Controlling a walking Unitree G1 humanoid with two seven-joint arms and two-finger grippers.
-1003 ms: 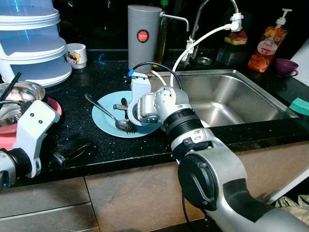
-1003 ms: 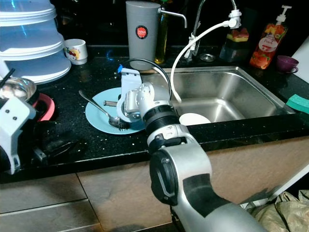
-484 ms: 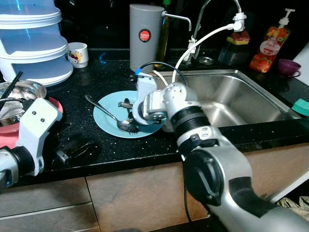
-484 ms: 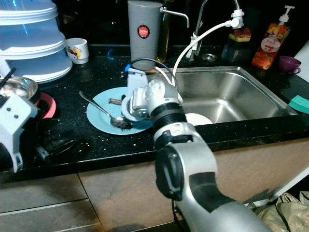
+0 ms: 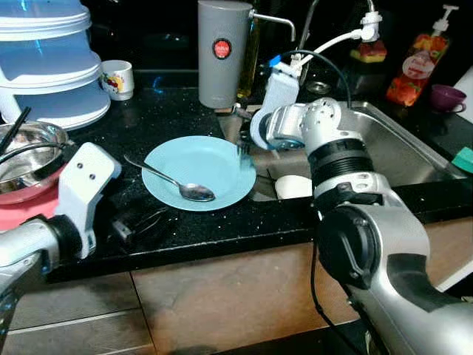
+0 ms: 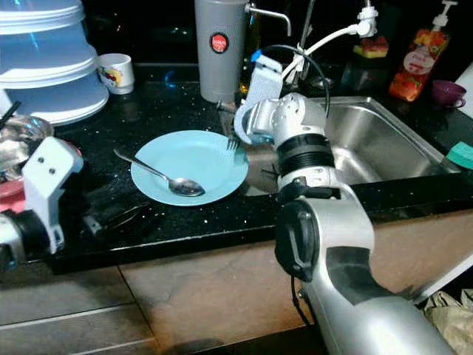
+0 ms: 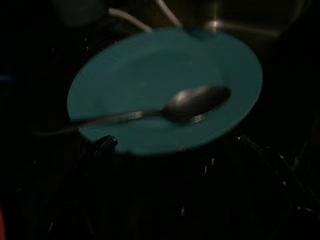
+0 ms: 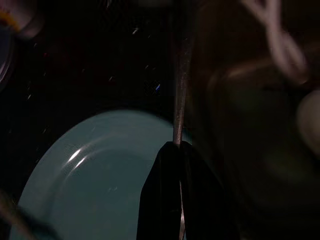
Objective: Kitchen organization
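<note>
Head view: the right gripper has lifted the fork off the plate, now at its 3 o'clock edge by the sink; the spoon remains. Right wrist: fingers pinched on the fork. Left gripper at the plate's 8 o'clock, opening unclear.

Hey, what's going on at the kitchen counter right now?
The robot is clearing cutlery off a light blue plate on the black counter beside the sink. Its right tool is shut on a fork, held above the plate's edge on the sink side. A spoon lies on the plate. The left tool hovers low over the counter near the plate.
</note>
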